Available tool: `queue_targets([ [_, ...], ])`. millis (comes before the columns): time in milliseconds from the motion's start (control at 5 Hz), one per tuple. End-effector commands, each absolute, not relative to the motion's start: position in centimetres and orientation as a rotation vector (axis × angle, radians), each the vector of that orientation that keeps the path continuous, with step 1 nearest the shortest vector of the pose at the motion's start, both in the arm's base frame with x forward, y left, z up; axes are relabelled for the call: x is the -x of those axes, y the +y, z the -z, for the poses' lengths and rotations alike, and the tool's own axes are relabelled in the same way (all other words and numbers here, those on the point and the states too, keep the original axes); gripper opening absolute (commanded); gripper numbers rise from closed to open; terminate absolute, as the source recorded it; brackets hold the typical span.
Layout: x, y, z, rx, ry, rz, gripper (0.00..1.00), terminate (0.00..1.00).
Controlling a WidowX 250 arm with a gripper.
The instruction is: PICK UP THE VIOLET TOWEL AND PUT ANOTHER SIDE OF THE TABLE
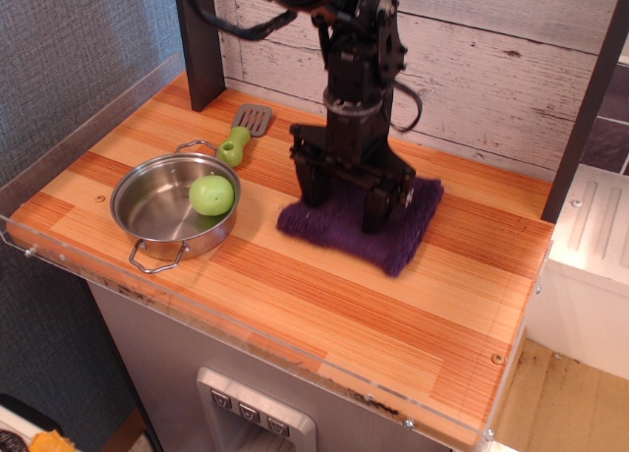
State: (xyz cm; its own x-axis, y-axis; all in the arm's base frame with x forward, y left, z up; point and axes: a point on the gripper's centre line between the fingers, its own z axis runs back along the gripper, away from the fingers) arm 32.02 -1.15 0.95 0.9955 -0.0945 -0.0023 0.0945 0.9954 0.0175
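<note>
The desk is a long top of light and reddish-orange wood strips with a clear acrylic guard along its front and left edges, backed by a whitewashed plank wall. Above its rear middle the black robot arm comes straight down, ending in the pincer, whose two dark fingers stand spread apart with their tips pressed down into the violet towel; whether any cloth is caught between them cannot be told. The towel (dark purple, fuzzy, folded roughly square) lies flat on the desk right of centre, its back edge hidden behind the pincer and its front corner pointing toward the near edge. To the left, well apart from the towel, sits a steel pan with two wire handles. Inside it, against the right wall, rests a green apple. Just behind the pan lies a spatula with a green handle and a grey slotted blade.
</note>
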Motion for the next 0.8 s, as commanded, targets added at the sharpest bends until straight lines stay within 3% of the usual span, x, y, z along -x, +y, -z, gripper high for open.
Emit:
queue_targets([
  [0,-26.5,-1.8,-0.4,-0.042,0.040,0.177,1.00,0.00],
  [400,-24.2,-1.7,-1.4,-0.061,0.013,0.177,1.00,0.00],
  [600,-24.8,-1.7,-2.2,-0.054,-0.006,0.169,1.00,0.00],
])
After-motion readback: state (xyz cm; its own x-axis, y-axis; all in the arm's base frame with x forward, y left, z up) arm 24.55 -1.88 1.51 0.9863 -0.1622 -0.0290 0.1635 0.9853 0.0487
